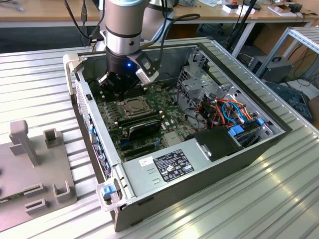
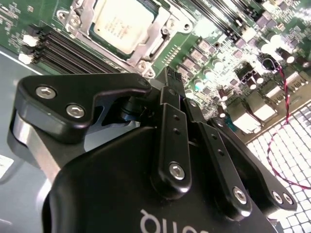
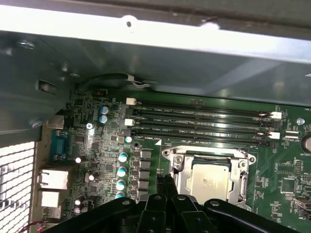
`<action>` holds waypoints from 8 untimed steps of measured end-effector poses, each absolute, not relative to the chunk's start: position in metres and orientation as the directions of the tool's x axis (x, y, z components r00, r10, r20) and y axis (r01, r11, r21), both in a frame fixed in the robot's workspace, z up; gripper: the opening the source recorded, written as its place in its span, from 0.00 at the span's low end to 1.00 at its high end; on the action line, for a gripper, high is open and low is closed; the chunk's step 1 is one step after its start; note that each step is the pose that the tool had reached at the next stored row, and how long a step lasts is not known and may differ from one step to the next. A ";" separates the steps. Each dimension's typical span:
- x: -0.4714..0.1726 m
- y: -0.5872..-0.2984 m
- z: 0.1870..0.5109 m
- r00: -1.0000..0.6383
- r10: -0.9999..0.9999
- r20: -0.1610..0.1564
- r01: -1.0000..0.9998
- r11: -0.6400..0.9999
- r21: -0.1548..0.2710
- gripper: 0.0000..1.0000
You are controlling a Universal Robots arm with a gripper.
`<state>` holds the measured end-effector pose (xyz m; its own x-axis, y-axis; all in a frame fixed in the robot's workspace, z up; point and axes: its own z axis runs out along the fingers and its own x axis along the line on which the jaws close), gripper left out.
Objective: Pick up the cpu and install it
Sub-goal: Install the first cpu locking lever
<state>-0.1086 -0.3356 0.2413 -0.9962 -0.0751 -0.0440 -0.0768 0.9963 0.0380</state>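
Black gripper (image 2: pixel 171 80) fingers pressed together and empty, hanging over the motherboard (image 2: pixel 228 43).

Fingertips meet in both wrist views, nothing between them. Seated in the square metal socket frame (image 2: pixel 160 36), the cpu (image 2: pixel 127 24) shows its dull silver top in the second wrist view and lies just beside the fingertips (image 3: pixel 166 183) in the first wrist view. Long memory slots (image 3: pixel 199 124) run past the socket. In the exterior view the arm (image 1: pixel 123 30) reaches down into the open computer case (image 1: pixel 229 164) on the ribbed table (image 1: pixel 279 199).

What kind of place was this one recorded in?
Likely a robotics lab or workshop: an open PC case sits on a ribbed aluminium table, with cabled benches behind. The hand is shut beside the cpu seated in its socket.
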 end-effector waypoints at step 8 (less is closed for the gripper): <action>-0.114 -0.336 0.242 -0.996 -0.073 -0.046 -0.076 0.995 0.059 0.11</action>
